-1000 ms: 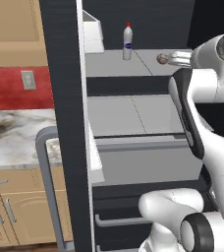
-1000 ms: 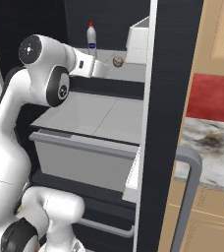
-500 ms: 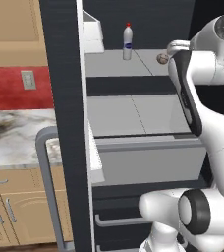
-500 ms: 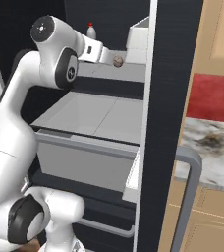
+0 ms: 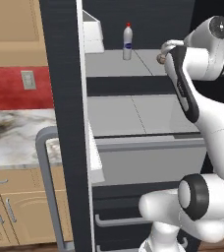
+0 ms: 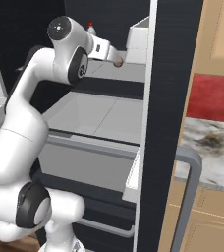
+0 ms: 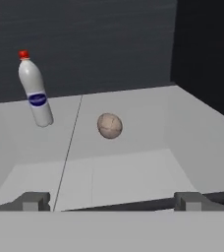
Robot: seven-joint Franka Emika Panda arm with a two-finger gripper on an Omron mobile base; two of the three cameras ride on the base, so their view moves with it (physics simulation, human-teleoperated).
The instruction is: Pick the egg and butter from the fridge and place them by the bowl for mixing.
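nothing is yet picked: the egg [image 7: 109, 126] lies on the fridge [image 5: 65, 123] shelf, faced by the wide-open, empty hand [image 7: 111, 202]

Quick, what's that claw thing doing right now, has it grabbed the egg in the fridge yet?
End effector: open and holding nothing. The egg sits on the fridge shelf ahead of its fingertips, not between them.
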